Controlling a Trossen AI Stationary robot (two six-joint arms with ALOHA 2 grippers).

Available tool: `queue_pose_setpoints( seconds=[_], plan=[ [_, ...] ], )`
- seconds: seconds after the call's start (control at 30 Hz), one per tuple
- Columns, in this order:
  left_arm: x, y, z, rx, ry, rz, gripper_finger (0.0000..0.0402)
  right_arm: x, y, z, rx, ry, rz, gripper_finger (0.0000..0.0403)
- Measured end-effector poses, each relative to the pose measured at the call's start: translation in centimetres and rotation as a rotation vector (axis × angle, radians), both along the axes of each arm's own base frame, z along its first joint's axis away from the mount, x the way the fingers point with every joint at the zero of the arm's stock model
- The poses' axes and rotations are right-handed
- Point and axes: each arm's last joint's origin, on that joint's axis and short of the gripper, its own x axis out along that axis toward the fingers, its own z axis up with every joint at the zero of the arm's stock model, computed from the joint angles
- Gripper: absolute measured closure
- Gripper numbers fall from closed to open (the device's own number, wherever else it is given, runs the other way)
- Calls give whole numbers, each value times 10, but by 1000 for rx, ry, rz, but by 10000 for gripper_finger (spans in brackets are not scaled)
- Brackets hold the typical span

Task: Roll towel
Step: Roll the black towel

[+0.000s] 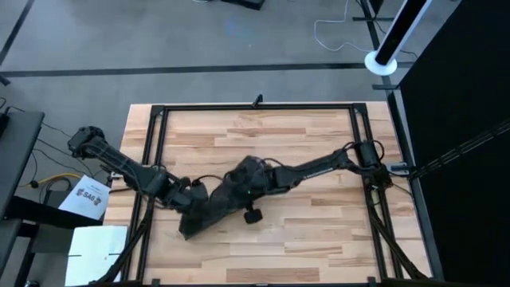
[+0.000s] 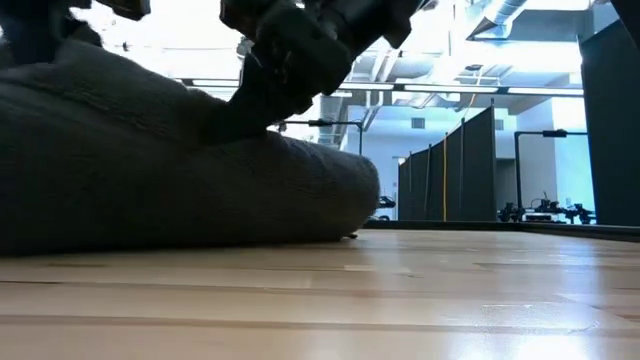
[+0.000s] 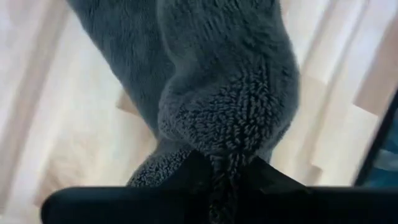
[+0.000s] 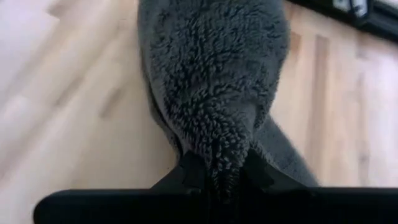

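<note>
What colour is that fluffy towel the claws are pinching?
Plain dark charcoal grey, no pattern. The towel shows best in the right wrist view.

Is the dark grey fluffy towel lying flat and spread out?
No, the dark grey fluffy towel lies bunched between both grippers.

Overhead looks down, low looks level — both wrists close on towel [image 3: 224, 93].

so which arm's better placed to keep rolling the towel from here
Neither clearly. The left gripper and right gripper are each shut on a pinch of the towel, close together on the bunched cloth. Rolling probably needs both moving together.
</note>
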Motion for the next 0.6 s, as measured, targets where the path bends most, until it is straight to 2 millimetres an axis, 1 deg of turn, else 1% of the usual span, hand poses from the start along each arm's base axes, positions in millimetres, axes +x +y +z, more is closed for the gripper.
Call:
queue_pose_setpoints(
  seconds=[0.07, 0.13, 0.2, 0.27, 0.33, 0.37, 0.43, 0.47, 0.6],
  plan=[
    [-4, -10, -1, -32, 13, 13, 384, -2, 9, 0, 24, 9, -5, 375],
    [-8, -20, -2, -65, 14, 26, 384, -2, 12, 0, 32, 9, 4, 375],
    [-8, -33, -2, -121, -4, 30, 384, -1, 13, -1, 52, 8, 24, 375],
    [-7, -45, -8, -159, -13, 35, 384, 1, 12, -5, 68, 15, 26, 375],
    [-6, -54, -16, -185, -17, 56, 384, 4, 12, -16, 80, 27, 22, 375],
    [-5, -57, -21, -198, -9, 76, 384, 5, 12, -17, 86, 23, 21, 375],
    [-6, -57, -31, -176, 47, 99, 382, 7, 12, -23, 85, 17, 17, 375],
    [-7, -56, -33, -164, 72, 97, 374, 9, 11, -22, 73, -5, 2, 375],
    [-4, -52, -32, -185, 83, 53, 318, 14, 4, -20, 18, -61, -44, 375]
  ],
)
